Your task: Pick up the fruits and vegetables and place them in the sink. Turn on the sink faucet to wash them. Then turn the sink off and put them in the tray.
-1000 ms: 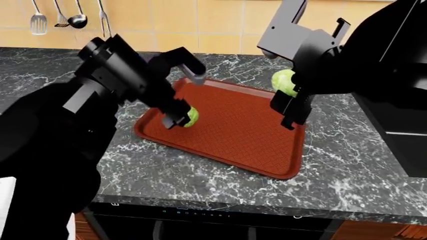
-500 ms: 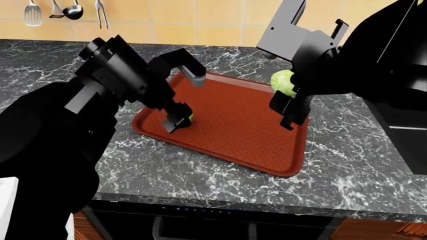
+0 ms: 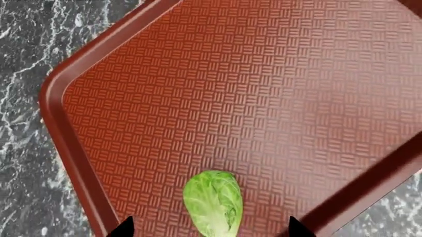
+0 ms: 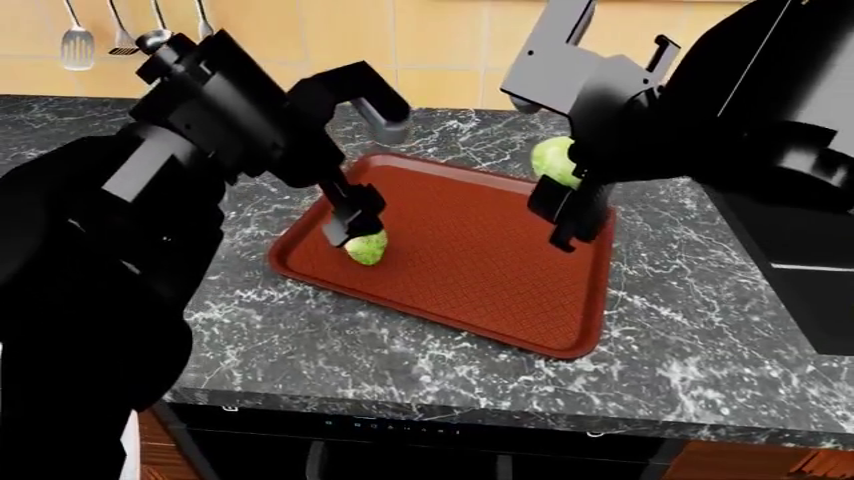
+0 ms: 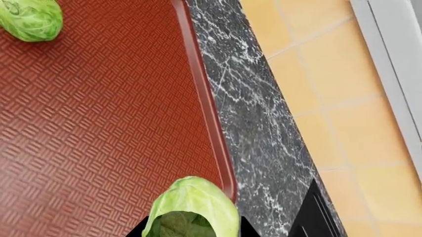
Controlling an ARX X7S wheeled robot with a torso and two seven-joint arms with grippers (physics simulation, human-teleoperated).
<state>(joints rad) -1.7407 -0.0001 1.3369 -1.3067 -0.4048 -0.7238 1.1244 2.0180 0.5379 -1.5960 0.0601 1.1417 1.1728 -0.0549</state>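
Observation:
The dark red tray [image 4: 467,270] lies on the black marble counter. One yellow-green sprout [image 4: 366,247] rests on the tray near its left rim, and the left wrist view shows that sprout [image 3: 213,202] free between two spread fingertips. My left gripper [image 4: 363,185] hangs open just above it. My right gripper [image 4: 558,172] is shut on the second sprout [image 4: 554,160], held in the air over the tray's right rim [image 5: 209,108]; the right wrist view shows this held sprout [image 5: 191,210] and the lying sprout [image 5: 29,19]. The sink is partly in view at the right; the faucet is out of view.
Kitchen utensils [image 4: 78,45] hang on the tiled wall at the back left. A black sink is set into the right of the counter. The counter's front edge [image 4: 467,412] runs below the tray.
My left gripper has lifted away from the sprout, which now lies alone on the tray near the left rim. The right gripper with its sprout has shifted slightly left.

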